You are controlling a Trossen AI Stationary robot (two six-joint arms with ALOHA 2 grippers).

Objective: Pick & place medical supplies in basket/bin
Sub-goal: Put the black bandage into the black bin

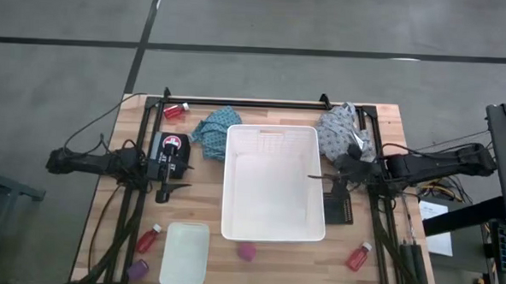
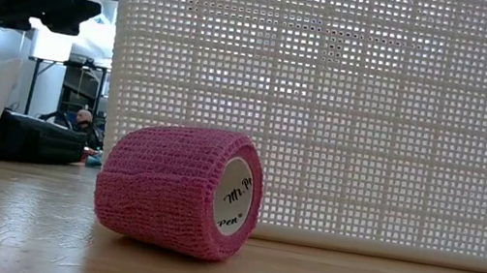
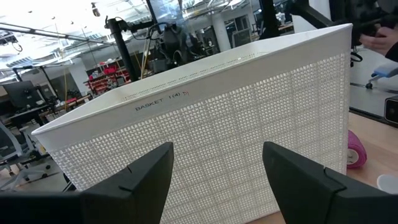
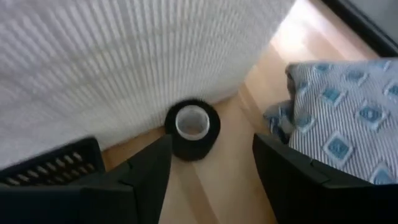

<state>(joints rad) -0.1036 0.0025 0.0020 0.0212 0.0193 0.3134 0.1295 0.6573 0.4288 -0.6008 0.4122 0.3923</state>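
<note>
Both grippers open and empty beside the white basket (image 1: 275, 184).

The left gripper (image 1: 180, 166) stands just outside the basket's left wall, fingers (image 3: 146, 177) parted with nothing between them. The right gripper (image 1: 335, 174) stands at the basket's right wall, jaws apart, over a black roll (image 4: 191, 129) lying beside the grey patterned cloth (image 1: 343, 130). The teal cloth (image 1: 214, 128) lies at the basket's far-left corner. A pink roll (image 1: 246, 252) rests against the near wall, beside the small tray (image 1: 185, 255). Red bottles (image 1: 358, 256) lie around the table.
</note>
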